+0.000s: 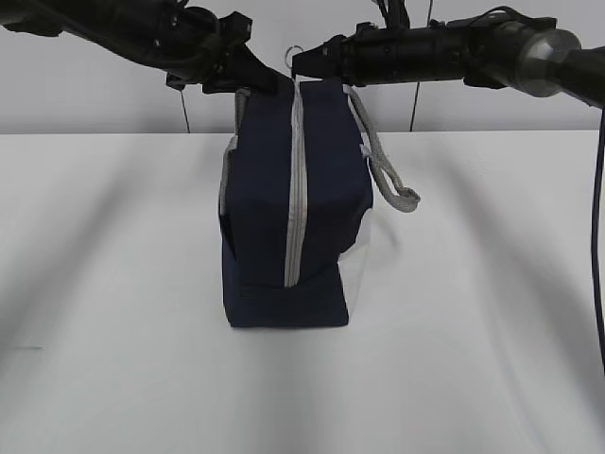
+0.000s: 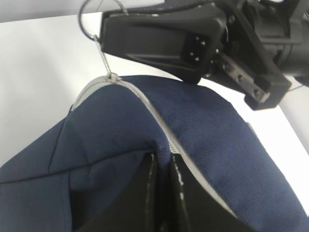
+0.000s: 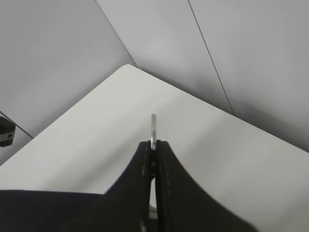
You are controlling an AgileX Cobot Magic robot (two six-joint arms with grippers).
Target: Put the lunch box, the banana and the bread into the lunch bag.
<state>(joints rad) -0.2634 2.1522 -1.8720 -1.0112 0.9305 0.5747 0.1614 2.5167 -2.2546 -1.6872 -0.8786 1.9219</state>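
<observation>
The bag [image 1: 295, 203] stands zipped shut on the table [image 1: 492, 312], directly under both grippers: the left gripper [image 2: 163, 166] is clenched on the fabric at the top, beside the zipper [image 1: 295, 199], apparently to steady the bag, while the right gripper [image 3: 153, 147] pinches the ring pull [image 3: 153, 126], whose top pokes up just past its tips, ready to draw the slider along. Neither box, banana nor bread shows in any view, and whether they are already inside cannot be told.

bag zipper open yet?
No: in the exterior view the grey zipper runs shut down the lunch bag.
</observation>
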